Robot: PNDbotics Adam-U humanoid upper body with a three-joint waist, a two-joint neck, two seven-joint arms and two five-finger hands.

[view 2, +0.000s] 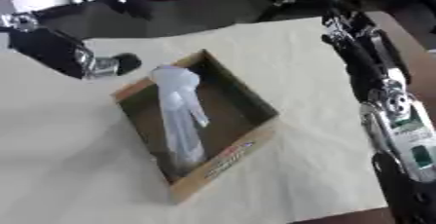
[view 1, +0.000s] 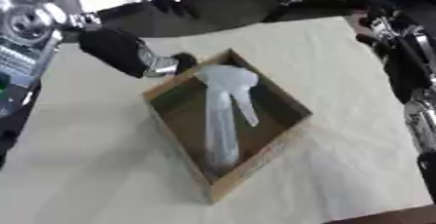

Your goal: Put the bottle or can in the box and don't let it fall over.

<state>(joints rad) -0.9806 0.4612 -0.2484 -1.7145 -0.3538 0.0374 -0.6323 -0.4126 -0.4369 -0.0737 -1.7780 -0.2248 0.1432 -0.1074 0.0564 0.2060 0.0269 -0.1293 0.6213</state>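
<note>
just beside the box (view 1: 255, 159), the left hand (view 1: 183, 62) leaves its far corner in view.

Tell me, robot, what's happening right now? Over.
Left robot hand at rim of open brown cardboard box. Pale translucent plastic bottle inside the box. Right robot hand at right of view. Nothing blocking.

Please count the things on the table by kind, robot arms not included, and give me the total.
Box, cardboard, open top: 1
Bottle, pale and see-through, standing inside the box: 1
Cloth, cream, covering the table: 1
Total: 3
</note>
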